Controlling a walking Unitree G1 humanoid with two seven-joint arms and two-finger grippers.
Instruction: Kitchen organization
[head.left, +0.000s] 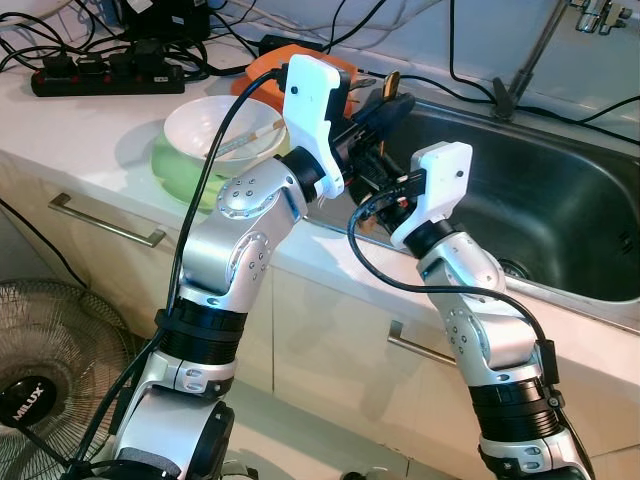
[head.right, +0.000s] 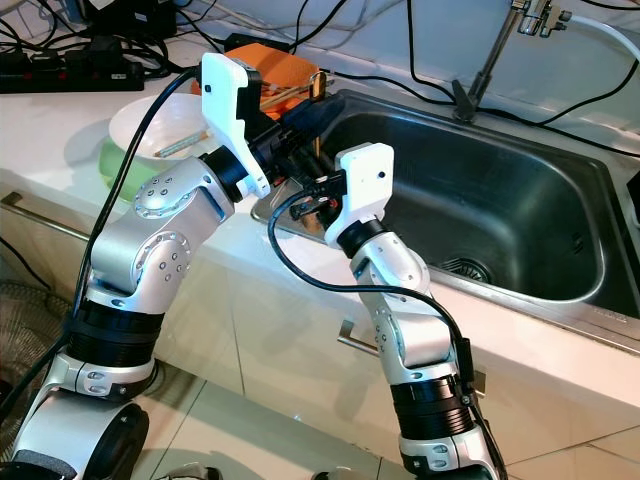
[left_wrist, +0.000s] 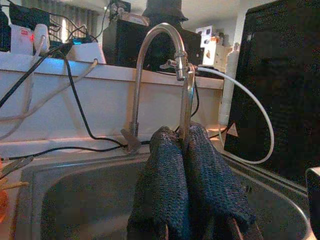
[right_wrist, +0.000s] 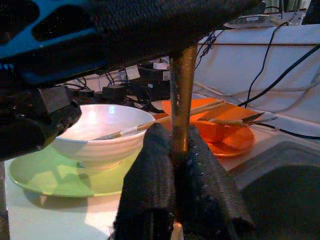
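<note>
**Gold-coloured stick passing between two hands at the sink's edge**

Gold-coloured and slim, a stick-like utensil (right_wrist: 182, 100) stands upright above the near left corner of the steel sink (head.right: 500, 215), and both hands are on it. Judged from that, the step in hand is a transfer from one hand to the other, or a joint carry toward the basin; which of the two, I cannot tell.

The right hand (right_wrist: 181, 165) has its two black fingers pinched tight on the lower part of the stick. The left hand (left_wrist: 184, 170) reaches in from above; its fingers are pressed together, with something thin caught between them, most likely the same stick's upper end (head.left: 391, 84).

Just behind, on the white surface (head.left: 80, 125), a white bowl (head.left: 215, 128) with a utensil in it sits on a green plate (right_wrist: 55, 175), and an orange plate (right_wrist: 227, 135) carries chopsticks.

The next move calls for one hand to loosen while the other keeps firm, so the stick does not tip or drop
</note>
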